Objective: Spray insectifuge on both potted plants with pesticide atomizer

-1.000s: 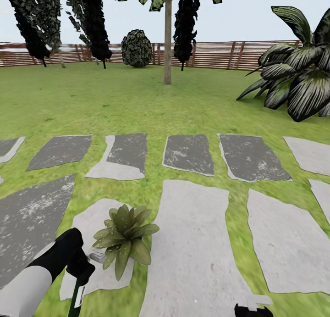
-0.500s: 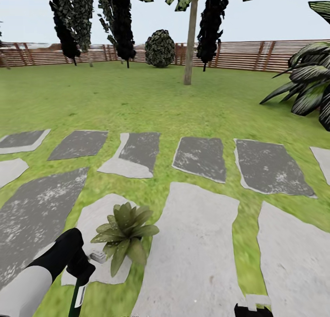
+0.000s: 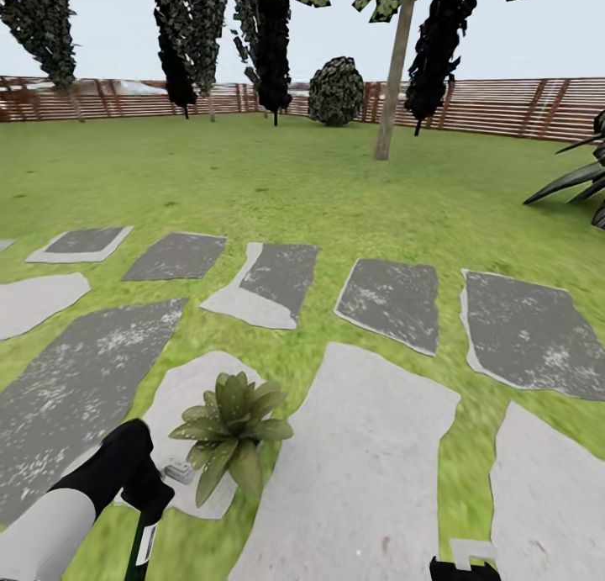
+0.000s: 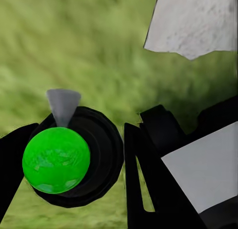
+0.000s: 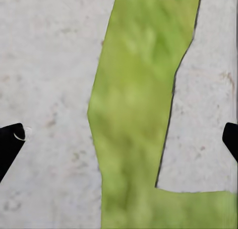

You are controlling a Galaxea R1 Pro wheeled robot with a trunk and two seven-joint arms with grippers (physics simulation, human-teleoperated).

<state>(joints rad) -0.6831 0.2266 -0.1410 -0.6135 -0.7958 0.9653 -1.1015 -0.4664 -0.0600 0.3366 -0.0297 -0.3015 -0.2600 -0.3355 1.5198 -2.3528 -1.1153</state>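
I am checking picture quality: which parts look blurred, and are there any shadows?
Head view: the lawn near the bottom is smeared; the fence is sharper; the potted plant casts no clear shadow. Left wrist view: the grass is soft. Right wrist view: the grass strip is blurred.

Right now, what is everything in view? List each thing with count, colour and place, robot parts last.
Potted plant: one, green pointed leaves, on a light stepping stone beside the left arm.
Pesticide atomizer: one, dark green with white label, held in the left gripper.
Stepping stones: about a dozen, light and dark grey, across the near lawn.
Lawn: green, out to the fence.
Fence: brown slats, far edge.
Trees: several, dark foliage, by the fence.
Round bush: one, dark, by the fence.
Leafy bush: dark leaves, right edge.
Left gripper: black, shut on the atomizer.
Right gripper: black fingertips apart, above stone and grass.
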